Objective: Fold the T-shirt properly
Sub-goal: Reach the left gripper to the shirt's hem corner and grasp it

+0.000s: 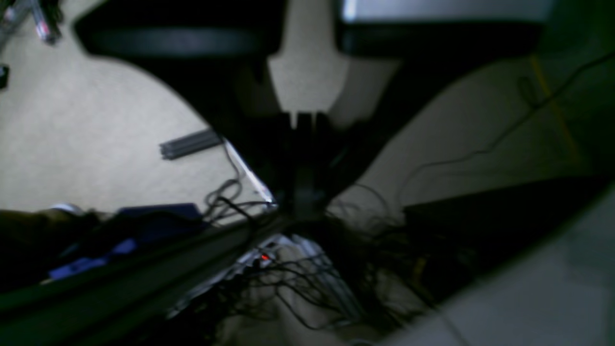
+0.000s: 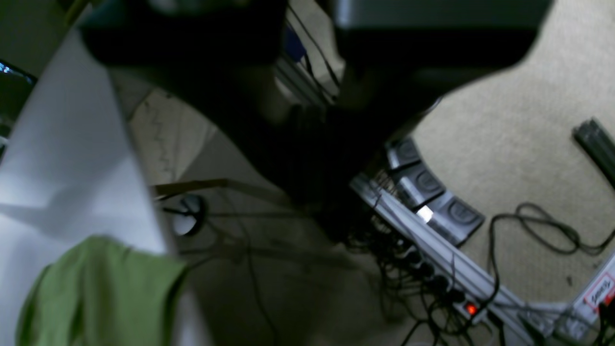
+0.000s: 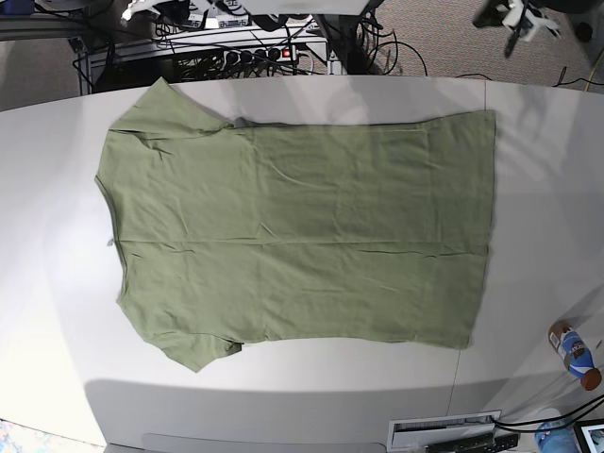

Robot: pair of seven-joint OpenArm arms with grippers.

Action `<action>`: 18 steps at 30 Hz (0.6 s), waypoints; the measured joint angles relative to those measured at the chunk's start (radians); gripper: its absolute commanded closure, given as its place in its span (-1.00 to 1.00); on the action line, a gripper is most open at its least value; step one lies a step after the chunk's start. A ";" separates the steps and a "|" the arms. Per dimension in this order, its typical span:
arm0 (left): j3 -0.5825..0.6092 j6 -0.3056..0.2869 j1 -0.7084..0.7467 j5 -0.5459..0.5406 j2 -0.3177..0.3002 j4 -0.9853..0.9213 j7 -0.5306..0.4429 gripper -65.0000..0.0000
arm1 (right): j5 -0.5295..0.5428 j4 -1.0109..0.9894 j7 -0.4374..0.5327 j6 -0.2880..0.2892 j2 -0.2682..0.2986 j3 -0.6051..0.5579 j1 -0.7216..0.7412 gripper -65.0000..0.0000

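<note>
Currently the T-shirt (image 3: pixel 302 236) is lying spread flat across the white table (image 3: pixel 528 104), neckline toward the base view's left. Both grippers, left gripper (image 1: pixel 302 120) and right gripper (image 2: pixel 312 110), are sitting closed, gripping nothing.

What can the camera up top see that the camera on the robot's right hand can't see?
Only the base view shows the whole T-shirt spread flat on the white table, plus a small bottle near the table's edge. The left gripper shows in it.

Only the right wrist view shows the right gripper up close, dark, blurry and shut, with nothing in it, hanging over the beige carpet and a foot pedal box.

Both show some green T-shirt, the white table, and a power strip with tangled cables on the floor.
</note>
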 measured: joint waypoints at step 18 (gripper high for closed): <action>-0.058 -0.044 -0.103 0.005 -0.001 0.136 0.002 1.00 | -0.196 0.172 -0.093 -0.008 0.000 0.000 -0.002 1.00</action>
